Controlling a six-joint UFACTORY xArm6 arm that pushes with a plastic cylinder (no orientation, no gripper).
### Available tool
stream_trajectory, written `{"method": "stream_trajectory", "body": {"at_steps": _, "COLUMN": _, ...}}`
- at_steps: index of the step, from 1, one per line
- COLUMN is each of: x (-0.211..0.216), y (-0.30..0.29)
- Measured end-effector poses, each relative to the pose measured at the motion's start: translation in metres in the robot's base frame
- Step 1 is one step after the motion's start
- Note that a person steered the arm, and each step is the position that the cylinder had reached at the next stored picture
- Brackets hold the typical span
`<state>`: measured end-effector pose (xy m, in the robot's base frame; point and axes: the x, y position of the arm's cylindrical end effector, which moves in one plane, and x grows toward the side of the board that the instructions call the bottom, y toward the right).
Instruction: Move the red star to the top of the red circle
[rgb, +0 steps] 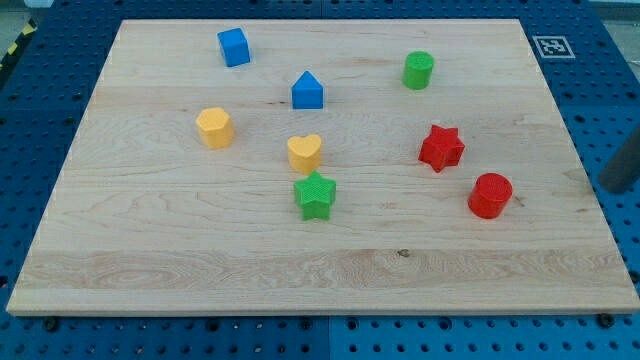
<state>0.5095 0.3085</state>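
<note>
The red star (441, 147) lies on the wooden board (180, 250), right of the middle. The red circle (490, 195) lies just below and to the right of it, a small gap apart. My rod enters from the view's right edge; my tip (606, 186) is at the board's right edge, well to the right of the red circle and touching no block.
A blue cube (233, 47) and a blue house-shaped block (307, 91) lie at the top left. A green cylinder (418, 70) is at the top right. A yellow hexagon (214, 127), a yellow heart (305, 152) and a green star (316, 195) lie mid-board.
</note>
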Motion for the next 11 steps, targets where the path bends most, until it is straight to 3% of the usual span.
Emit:
{"method": "stream_trajectory", "body": {"at_steps": 1, "x": 0.050, "y": -0.038}}
{"method": "stream_trajectory", "body": {"at_steps": 3, "x": 0.056, "y": -0.158}}
{"method": "stream_trajectory", "body": {"at_steps": 4, "x": 0.035, "y": -0.185}}
{"method": "stream_trajectory", "body": {"at_steps": 6, "x": -0.050, "y": -0.252}}
{"method": "stream_trajectory", "body": {"at_steps": 8, "x": -0.106, "y": -0.227}}
{"method": "stream_trajectory", "body": {"at_steps": 9, "x": -0.090, "y": -0.188}}
{"method": "stream_trajectory", "body": {"at_steps": 11, "x": -0.054, "y": -0.179}}
